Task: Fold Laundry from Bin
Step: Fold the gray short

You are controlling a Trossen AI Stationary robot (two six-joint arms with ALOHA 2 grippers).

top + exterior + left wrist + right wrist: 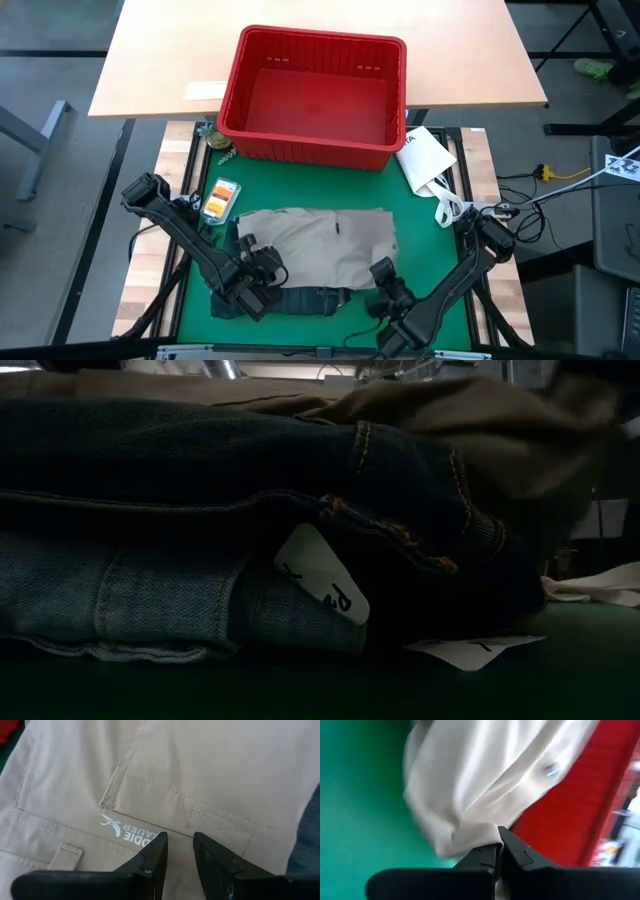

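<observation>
The tan khaki trousers (318, 244) lay on the green mat (405, 200) near the red bin (314, 95), over the jeans (300, 299). The right gripper (498, 849) pinched their near right edge; the left gripper (179, 851) was open above their near left part.

Overhead, table-level, two wrist cams
</observation>
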